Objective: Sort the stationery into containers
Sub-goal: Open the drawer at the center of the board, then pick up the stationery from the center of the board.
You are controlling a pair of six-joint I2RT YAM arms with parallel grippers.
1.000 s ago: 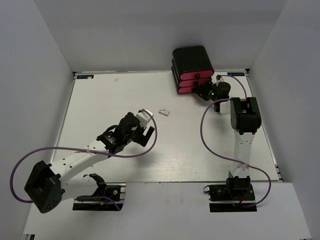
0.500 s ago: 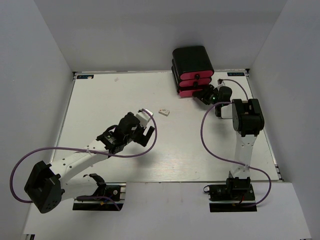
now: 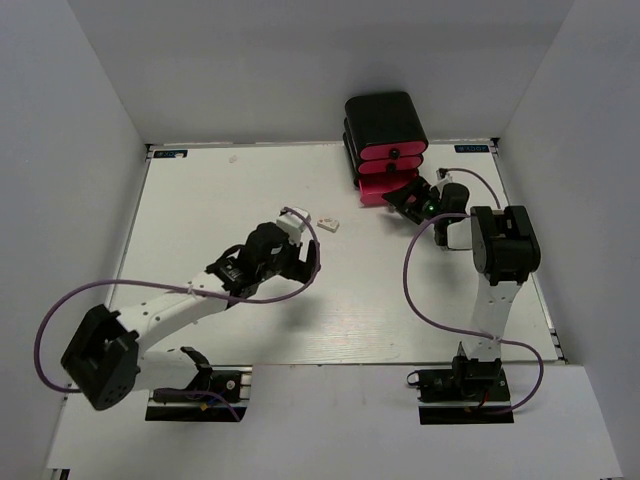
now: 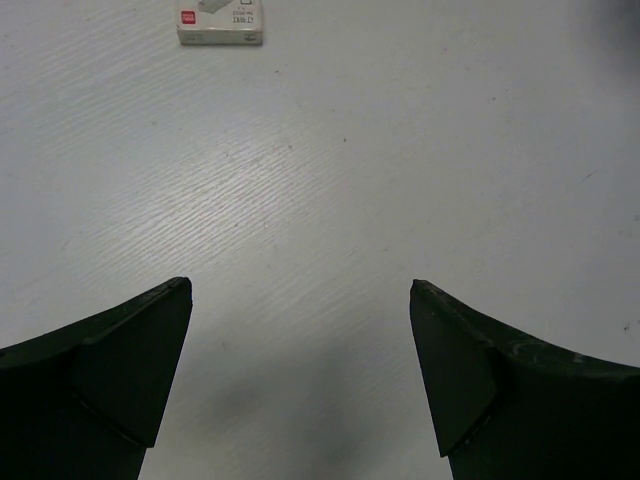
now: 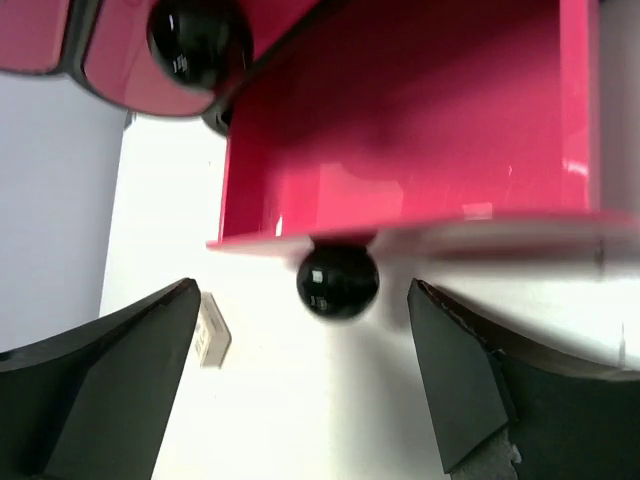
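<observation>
A tiny white block [image 3: 328,223] lies on the table, the only stationery in view. In the left wrist view the block [image 4: 220,25] lies well ahead of my left gripper [image 4: 300,288], which is open and holds nothing. The containers are three pink-red drawers in a black case [image 3: 385,118]. The bottom drawer [image 3: 378,190] stands pulled out. My right gripper [image 3: 410,202] is at its front. In the right wrist view the right gripper [image 5: 303,288] is open. The drawer's black knob [image 5: 338,280] sits between the fingers, touching neither. The open drawer [image 5: 400,130] shows nothing inside.
The white table [image 3: 200,200] has walls close on three sides. Purple cables loop beside both arms [image 3: 410,280]. The two upper drawers [image 5: 130,60] are shut, both knobs [image 5: 198,40] showing. The white block [image 5: 212,330] lies left of the open drawer.
My right gripper pulled the bottom drawer out by its knob, then opened and let the knob go. My left arm moved right, closer to the white block.
</observation>
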